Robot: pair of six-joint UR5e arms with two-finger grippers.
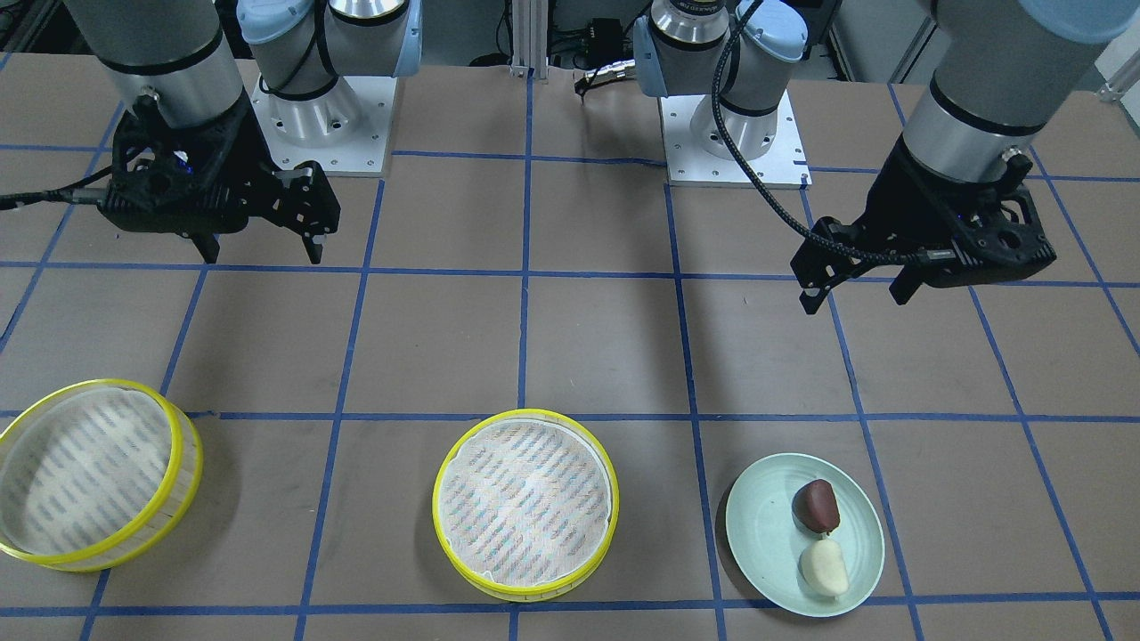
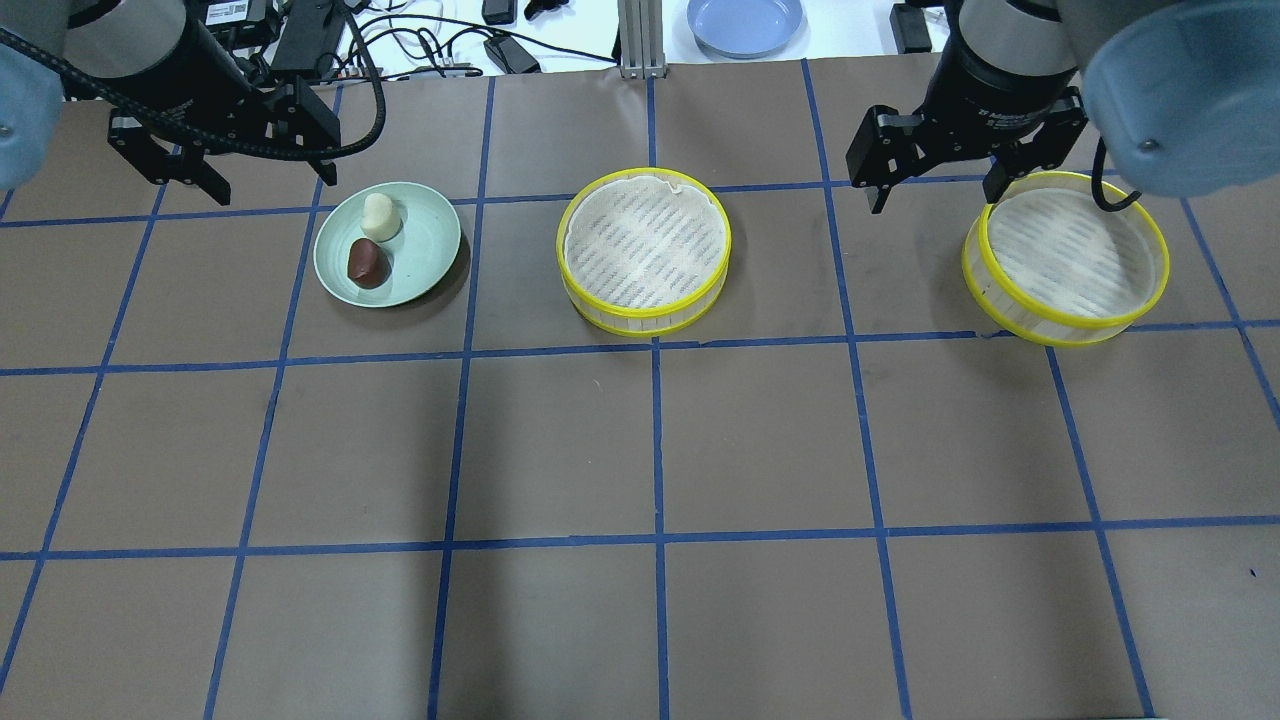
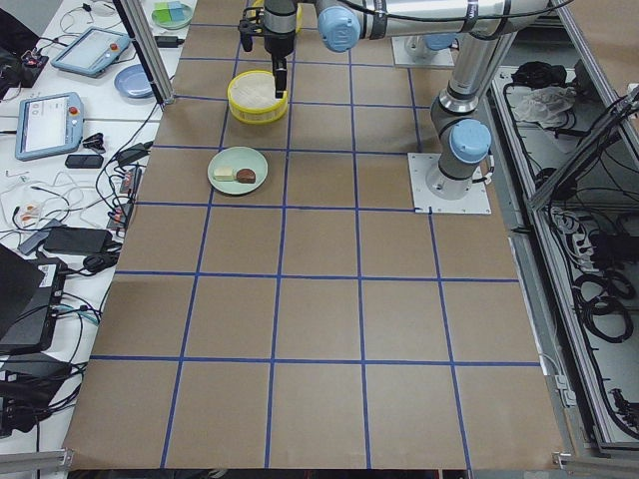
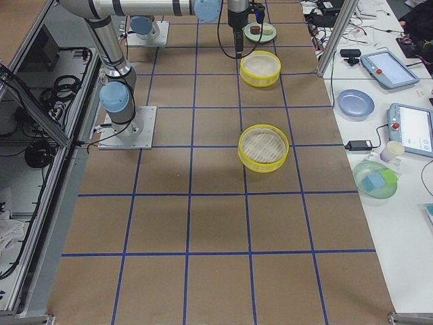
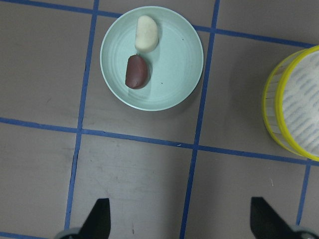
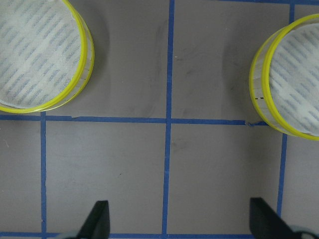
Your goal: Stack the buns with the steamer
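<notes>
Both the brown bun (image 5: pixel 137 71) and white bun (image 5: pixel 146 34) lie ahead-left of the wide, empty left pincer (image 5: pixel 180 221), long axes pointing away.

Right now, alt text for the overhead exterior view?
Two empty yellow-rimmed steamer trays, a central tray and a right tray, sit on a gridded table; a green plate at left holds a brown bun and a white bun. The left end effector and right end effector hover open, holding nothing.
</notes>
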